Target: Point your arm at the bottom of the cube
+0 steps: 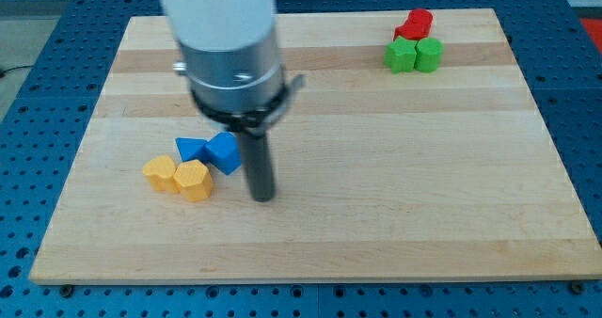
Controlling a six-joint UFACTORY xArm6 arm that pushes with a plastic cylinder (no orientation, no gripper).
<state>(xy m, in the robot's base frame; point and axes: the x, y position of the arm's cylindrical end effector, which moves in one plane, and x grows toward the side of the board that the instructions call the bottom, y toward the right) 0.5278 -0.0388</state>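
Two blue blocks lie together left of the board's middle: a blue cube (224, 152), set cornerwise so it shows as a diamond with a paler top face and darker sides, and a blue triangular block (191, 149) touching its left side. Just below and left of them sit two yellow blocks, a yellow heart-shaped block (160, 173) and a yellow hexagonal block (192, 180), touching each other. My tip (262, 198) rests on the board just to the right of and slightly below the cube, near its lower right corner but not touching it; there is no claw on the rod, so nothing is gripped. Far off at the view's top right stand two red blocks (415, 23), a green block (402, 55) and a second green block (428, 54), bunched together. All lie on a pale wooden board (376, 186) with lengthwise grain, resting on a blue perforated table (583, 120). Bare wood spreads across the board's middle, right and bottom; the top-right bunch sits close to the top edge, while the cube is well away from every edge
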